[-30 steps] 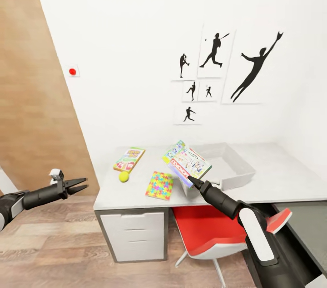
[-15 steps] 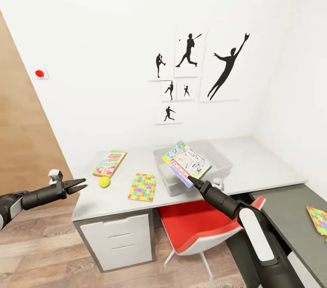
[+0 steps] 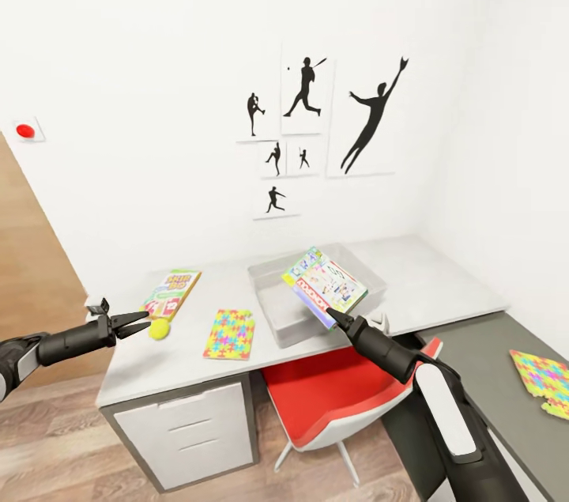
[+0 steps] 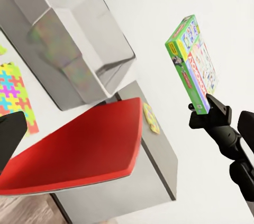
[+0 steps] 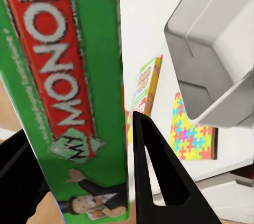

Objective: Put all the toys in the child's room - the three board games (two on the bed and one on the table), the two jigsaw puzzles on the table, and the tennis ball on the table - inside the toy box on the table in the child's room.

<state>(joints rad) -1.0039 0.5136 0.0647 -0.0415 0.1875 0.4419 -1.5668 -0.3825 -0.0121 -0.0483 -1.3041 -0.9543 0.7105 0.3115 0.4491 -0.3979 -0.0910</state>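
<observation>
- Head view: the right gripper (image 3: 332,315) is clamped on the lower corner of the Monopoly box (image 3: 325,285), one finger on each broad face. The right wrist view confirms it: the box's green edge with the red name band sits between the two black fingers (image 5: 156,176).
- Held in the air, the box is tilted, its long axis running from about 10 o'clock down to 4 o'clock, with the white cover facing up and toward the camera. It hangs over the near rim of the toy box (image 3: 269,304).
- Left gripper (image 3: 136,322) has its jaws parted a little and grips nothing. Its tips point toward 3 o'clock, at the table's (image 3: 442,281) left end.
- Tennis ball (image 3: 159,329) lies on the table just past those tips, at 4 o'clock from them.
- SKIP-BO box (image 3: 171,292) lies flat behind the ball, its long axis from 1 to 7 o'clock.
- One jigsaw puzzle (image 3: 229,334) lies flat between the ball and the toy box; the second jigsaw puzzle (image 3: 544,380) lies on the dark desk wing at 4 o'clock.
</observation>
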